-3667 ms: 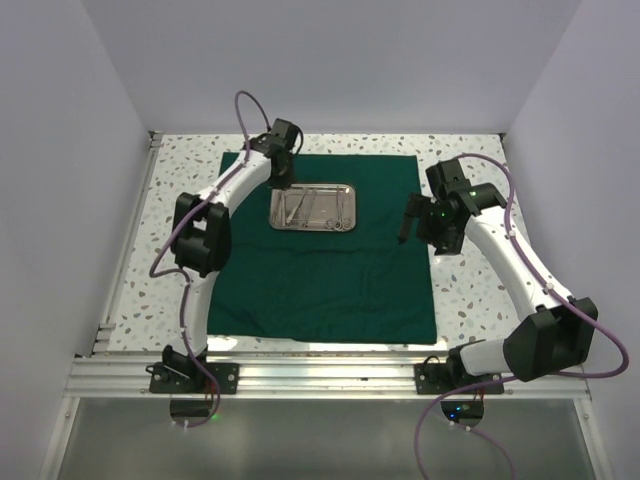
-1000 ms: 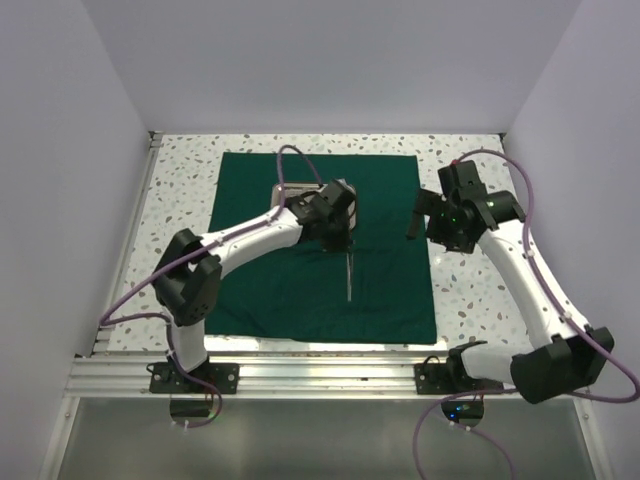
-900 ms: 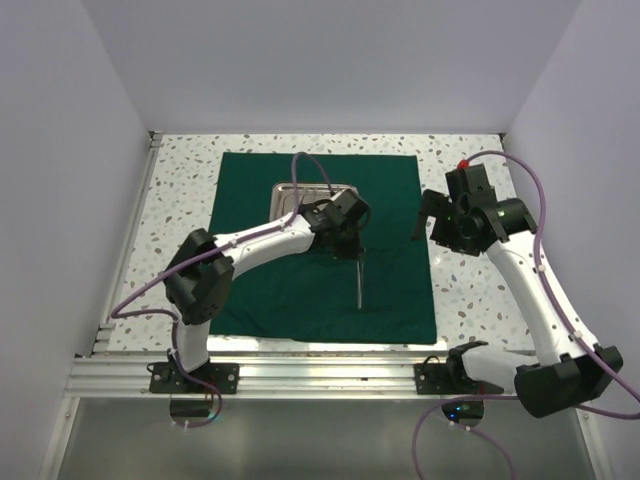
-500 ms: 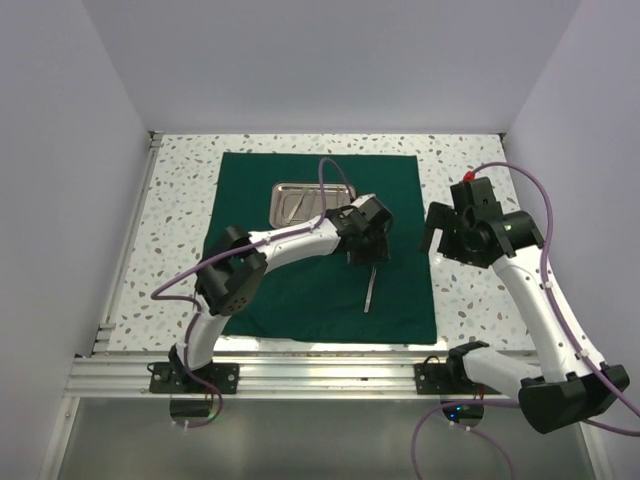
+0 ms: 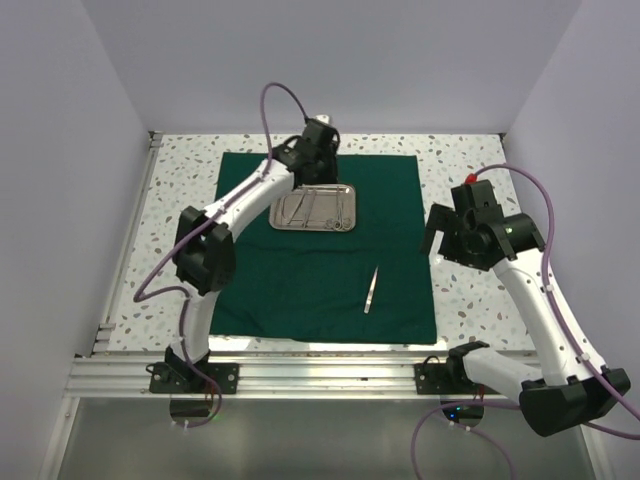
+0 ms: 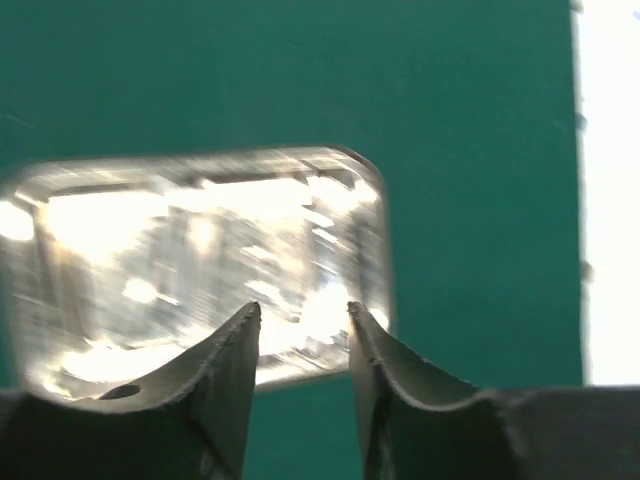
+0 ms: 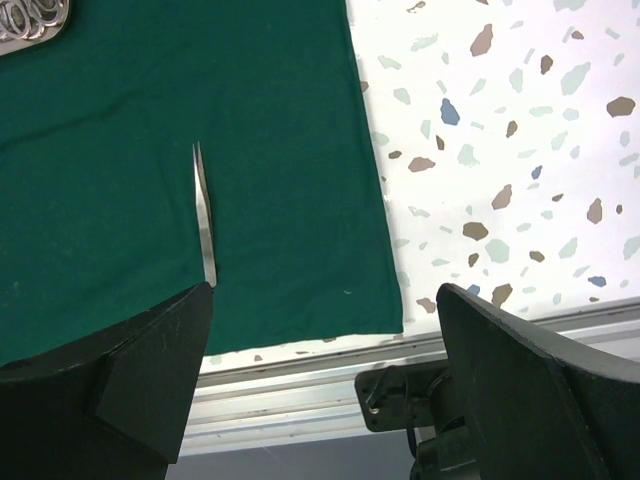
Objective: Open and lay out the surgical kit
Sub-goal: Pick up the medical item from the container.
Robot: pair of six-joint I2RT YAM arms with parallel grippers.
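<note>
The dark green drape [image 5: 300, 260] lies spread flat on the table. The steel tray [image 5: 313, 208] sits on its far half with several small steel instruments inside; it shows blurred in the left wrist view [image 6: 190, 250]. Steel tweezers [image 5: 371, 289] lie alone on the drape's near right part, also in the right wrist view [image 7: 205, 225]. My left gripper [image 5: 303, 172] hovers over the tray's far edge, open and empty [image 6: 300, 312]. My right gripper [image 5: 433, 232] is open and empty above the drape's right edge [image 7: 320, 300].
The speckled white table [image 5: 470, 290] surrounds the drape. An aluminium rail [image 5: 320, 375] with the arm bases runs along the near edge, also in the right wrist view [image 7: 300, 385]. White walls close in the left, back and right sides.
My left gripper carried the tweezers from the tray to the drape's near right, let them go there, and has swung back over the tray. My right arm shifted slightly right.
</note>
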